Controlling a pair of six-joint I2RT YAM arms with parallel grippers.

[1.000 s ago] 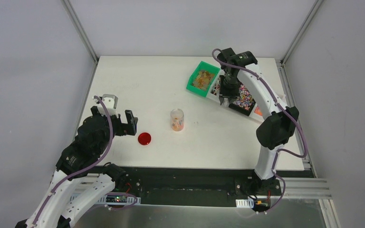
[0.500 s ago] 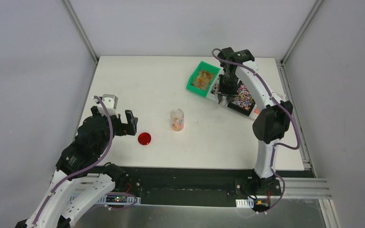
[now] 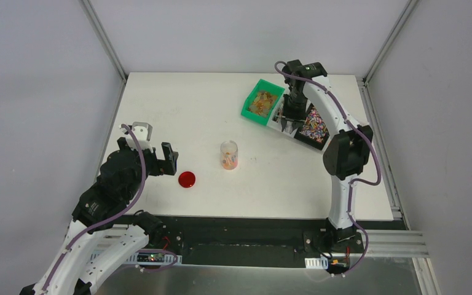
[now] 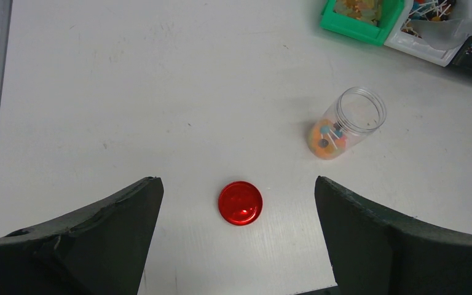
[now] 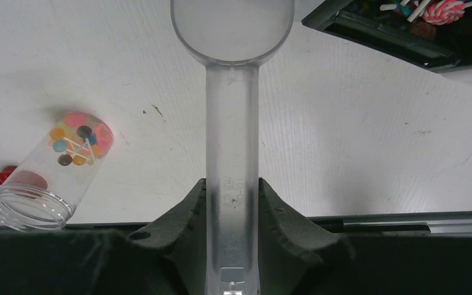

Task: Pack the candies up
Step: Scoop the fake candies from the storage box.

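Across the white table (image 3: 190, 110), we find the left gripper (image 4: 237, 178) hanging near left, jaws spread wide and holding nothing. Far right, the right gripper (image 5: 232, 198) is clamped on the handle of the clear scoop (image 5: 232, 123), by the green bin (image 4: 350, 29), white bin (image 4: 427, 52) and black bin (image 5: 369, 31). An open jar (image 4: 350, 120) stands mid-table, and the red lid (image 4: 240, 203) lies apart at its near left. The candies (image 4: 357, 7) fill the bins (amber ones in the green), and a few, seemingly on sticks, sit in the jar's bottom.

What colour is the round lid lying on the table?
The lid is red, clearest in the left wrist view.
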